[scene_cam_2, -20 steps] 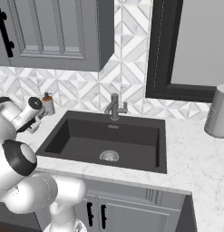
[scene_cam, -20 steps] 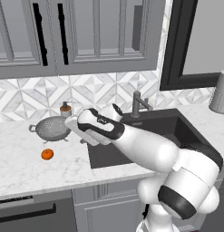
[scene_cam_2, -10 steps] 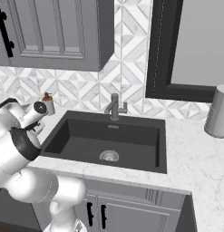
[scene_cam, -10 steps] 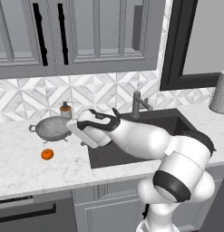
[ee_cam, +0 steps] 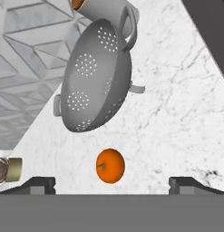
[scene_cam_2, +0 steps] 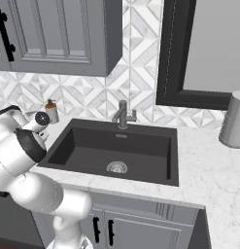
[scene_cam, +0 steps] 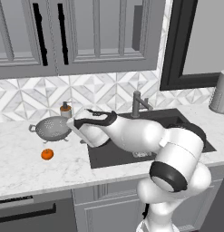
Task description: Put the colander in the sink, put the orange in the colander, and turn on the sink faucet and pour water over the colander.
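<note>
Hand view shows the end effector [ee_cam: 111,183] released, its two fingertips [ee_cam: 41,185] spread wide and holding nothing. Just beyond them the orange [ee_cam: 110,166] lies on the white marble worktop [ee_cam: 177,118]. Farther on stands the colander [ee_cam: 95,74], apart from the orange, with the soap dispenser [ee_cam: 104,11] behind it. Left base view puts the colander [scene_cam: 51,128] left of the sink [scene_cam: 145,152], orange [scene_cam: 47,154] in front.

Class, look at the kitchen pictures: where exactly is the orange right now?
In the left base view the orange lies on the marble counter left of the sink, just in front of the colander and apart from it.
</note>
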Tool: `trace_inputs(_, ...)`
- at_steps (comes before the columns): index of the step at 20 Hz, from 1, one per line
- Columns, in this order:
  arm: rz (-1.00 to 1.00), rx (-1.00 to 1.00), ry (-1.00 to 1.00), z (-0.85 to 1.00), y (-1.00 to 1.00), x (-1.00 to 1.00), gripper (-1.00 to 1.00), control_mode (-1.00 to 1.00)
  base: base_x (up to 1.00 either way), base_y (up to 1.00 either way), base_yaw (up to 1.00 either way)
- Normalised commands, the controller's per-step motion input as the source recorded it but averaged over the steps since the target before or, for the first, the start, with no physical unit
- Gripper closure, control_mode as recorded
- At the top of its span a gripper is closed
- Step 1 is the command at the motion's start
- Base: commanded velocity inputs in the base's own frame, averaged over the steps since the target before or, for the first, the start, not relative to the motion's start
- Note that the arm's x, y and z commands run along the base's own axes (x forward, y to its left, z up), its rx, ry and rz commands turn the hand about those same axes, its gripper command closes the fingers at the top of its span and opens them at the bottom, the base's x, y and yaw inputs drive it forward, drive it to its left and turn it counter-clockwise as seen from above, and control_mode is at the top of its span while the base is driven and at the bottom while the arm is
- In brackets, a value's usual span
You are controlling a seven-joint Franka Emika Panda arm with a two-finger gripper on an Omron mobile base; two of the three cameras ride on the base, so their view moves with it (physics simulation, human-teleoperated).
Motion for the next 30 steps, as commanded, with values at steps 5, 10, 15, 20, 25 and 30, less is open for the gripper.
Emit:
trace_inputs(5, -0.11, 0.0, 0.0, 0.0, 0.07, 0.13, -1.0, -1.0, 0.0, 0.0, 0.0)
trace_inputs(10, -0.1, 0.0, 0.0, 0.0, 0.11, 0.18, -1.0, -1.0, 0.0, 0.0, 0.0)
trace_inputs(15, -0.09, 0.0, 0.0, 0.0, 0.12, 0.24, -1.0, -1.0, 0.0, 0.0, 0.0)
trace_inputs(20, -0.09, 0.0, 0.0, -0.06, 0.18, 0.29, -1.0, -1.0, 0.0, 0.0, 0.0)
trace_inputs(25, -0.09, 0.0, 0.01, -0.14, 0.21, 0.31, -1.0, -1.0, 0.0, 0.0, 0.0)
trace_inputs(30, -0.09, 0.0, 0.1, -0.46, 0.2, 0.26, -1.0, -1.0, 0.0, 0.0, 0.0)
